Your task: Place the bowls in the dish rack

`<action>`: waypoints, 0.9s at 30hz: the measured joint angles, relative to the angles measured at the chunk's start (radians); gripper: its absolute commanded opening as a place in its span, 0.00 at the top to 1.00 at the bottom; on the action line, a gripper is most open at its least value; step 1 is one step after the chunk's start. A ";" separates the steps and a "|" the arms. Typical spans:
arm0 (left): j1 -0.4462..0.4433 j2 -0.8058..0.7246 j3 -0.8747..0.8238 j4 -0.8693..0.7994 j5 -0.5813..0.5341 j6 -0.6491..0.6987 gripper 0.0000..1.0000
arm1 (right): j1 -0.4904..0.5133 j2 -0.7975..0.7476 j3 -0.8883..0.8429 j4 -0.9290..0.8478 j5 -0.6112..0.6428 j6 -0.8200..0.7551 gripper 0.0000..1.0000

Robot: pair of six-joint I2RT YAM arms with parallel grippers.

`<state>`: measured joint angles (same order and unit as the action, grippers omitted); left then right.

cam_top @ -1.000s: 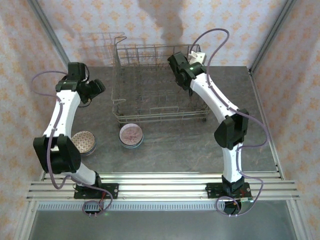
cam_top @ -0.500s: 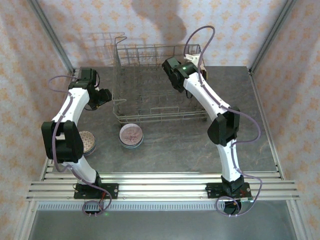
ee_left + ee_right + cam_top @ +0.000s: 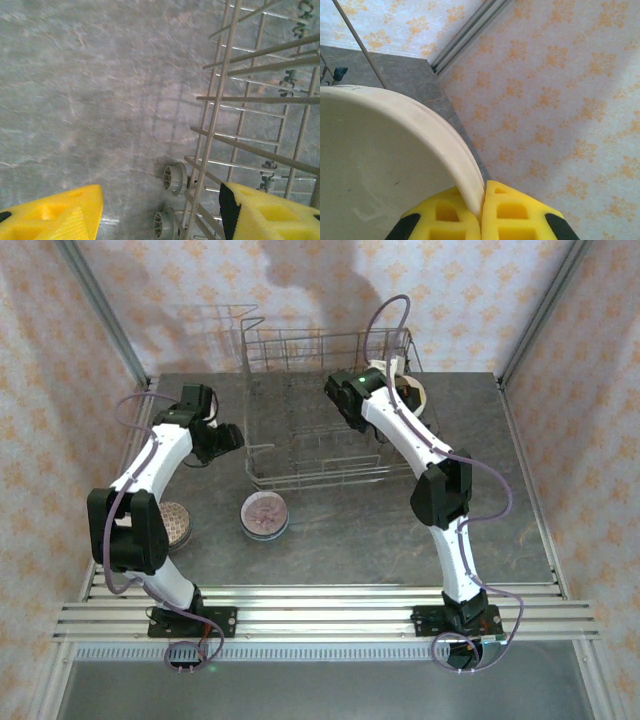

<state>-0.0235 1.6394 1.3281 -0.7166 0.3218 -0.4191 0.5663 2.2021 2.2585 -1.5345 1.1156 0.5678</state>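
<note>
Right fingers (image 3: 512,212) are pinching cream bowl (image 3: 380,150) rim at frame bottom; left fingers (image 3: 55,212) are hanging open beside dish rack (image 3: 260,100).

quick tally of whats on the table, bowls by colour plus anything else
cream bowl: 1
pink speckled bowl: 1
patterned bowl: 1
wire dish rack: 1
total: 4
</note>
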 measured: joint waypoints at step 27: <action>-0.075 -0.051 -0.110 0.004 0.057 -0.052 0.36 | -0.037 0.174 -0.017 -0.089 0.105 0.185 1.00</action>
<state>-0.0986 1.5879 1.2182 -0.7128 0.3786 -0.4709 0.5293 2.3760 2.2417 -1.6230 1.2205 0.7528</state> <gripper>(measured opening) 0.641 0.051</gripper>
